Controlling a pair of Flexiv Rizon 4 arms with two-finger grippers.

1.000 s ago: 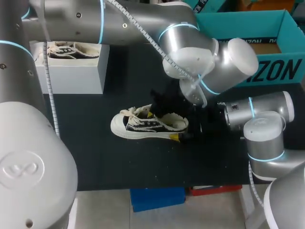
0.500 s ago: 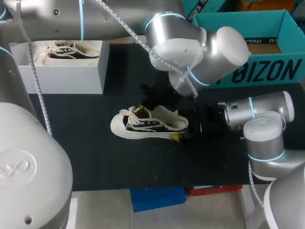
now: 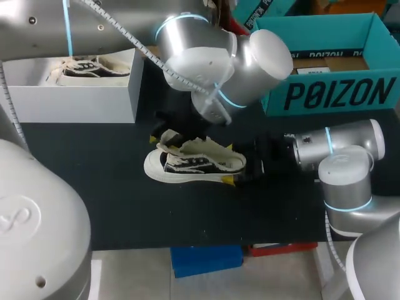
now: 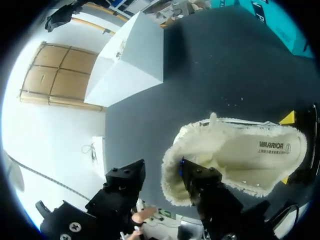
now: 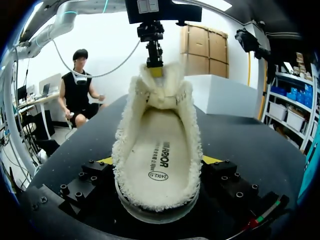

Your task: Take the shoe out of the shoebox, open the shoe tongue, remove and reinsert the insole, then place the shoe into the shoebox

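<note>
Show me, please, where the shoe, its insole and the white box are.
shoe (image 3: 194, 164): head view, on its dark side panel.
insole (image 5: 159, 162): right wrist view, on its printed middle.
white box (image 3: 81, 100): head view, on its front wall.

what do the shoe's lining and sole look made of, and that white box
On the shoe, the lining looks like cream fleece or faux shearling, matte and fuzzy, with ragged tufts along the collar; the sole is smooth white, probably rubber. The white box is likely matte cardboard, given flat faces and crisp edges.

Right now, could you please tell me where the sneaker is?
In the head view, the sneaker lies mid-table on the black mat, its heel gripped by the right gripper.
</note>
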